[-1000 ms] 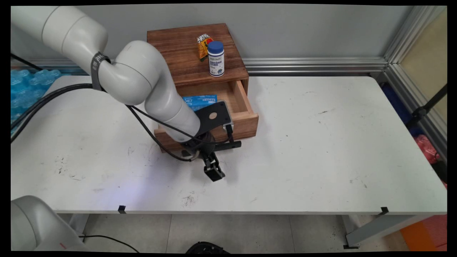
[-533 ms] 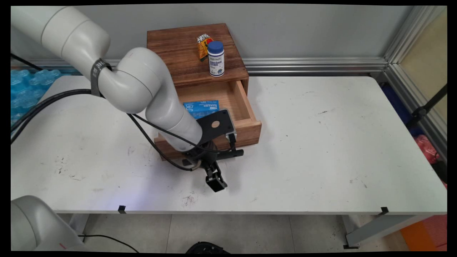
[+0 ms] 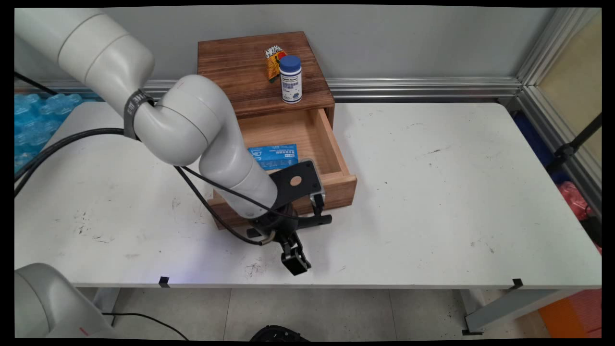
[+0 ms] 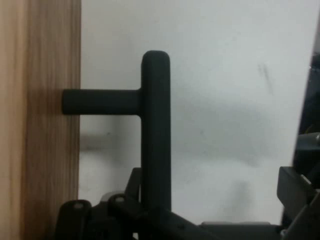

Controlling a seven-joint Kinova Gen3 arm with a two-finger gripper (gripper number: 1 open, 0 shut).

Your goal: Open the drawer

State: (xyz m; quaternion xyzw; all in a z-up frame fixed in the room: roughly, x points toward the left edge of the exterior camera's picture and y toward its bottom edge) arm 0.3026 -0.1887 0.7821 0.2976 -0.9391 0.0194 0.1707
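My gripper (image 3: 294, 259) open beside black handle (image 4: 156, 130) of wooden drawer (image 3: 331, 185), fingers not closed on bar, hand hanging low just off drawer front. Drawer pulled well out of wooden cabinet (image 3: 240, 72); blue packet (image 3: 273, 156) lying flat inside, behind my wrist. On cabinet top: white bottle with blue cap (image 3: 290, 79), orange snack bag (image 3: 274, 60) touching it behind. White table (image 3: 456, 192) wide open right of drawer; near edge close to my hand.
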